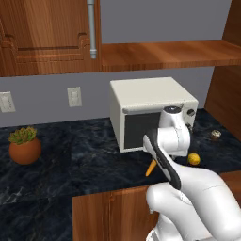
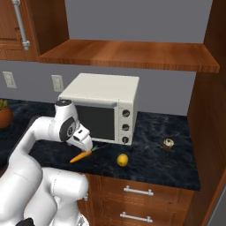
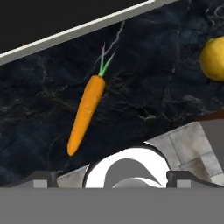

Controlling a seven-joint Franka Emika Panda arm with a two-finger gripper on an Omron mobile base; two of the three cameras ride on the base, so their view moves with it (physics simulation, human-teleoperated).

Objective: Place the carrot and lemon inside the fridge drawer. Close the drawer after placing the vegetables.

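I take the white toaster oven (image 2: pixel 100 110) on the dark marble counter (image 2: pixel 150 165) as my landmark. The carrot (image 3: pixel 86 113) lies flat on the counter just in front of the oven's door, near the counter's front edge, its point toward that edge and its thin green top toward the oven. In the right base view I see the carrot (image 2: pixel 81 156) directly below the arm's wrist, and in the left base view only a sliver of orange (image 1: pixel 150 167) shows beside the forearm. The lemon (image 2: pixel 122 160) sits on the counter in front of the oven's knob panel, apart from the carrot, on the side away from the potted plant (image 1: pixel 24 145). In the hand view the lemon (image 3: pixel 214 58) is cut by the right edge.

The gripper (image 2: pixel 84 144) hangs just above the carrot in front of the oven door. From here I cannot tell how its fingers stand: only two small dark tips show at the bottom corners of the hand view, and nothing sits between them.

A small brown cupcake-like item (image 2: pixel 167 144) rests on the counter beyond the lemon, toward the wooden side wall. The plant's round terracotta pot holds a green succulent. Below the counter are wooden drawers (image 2: pixel 137 190) with metal handles, all shut.
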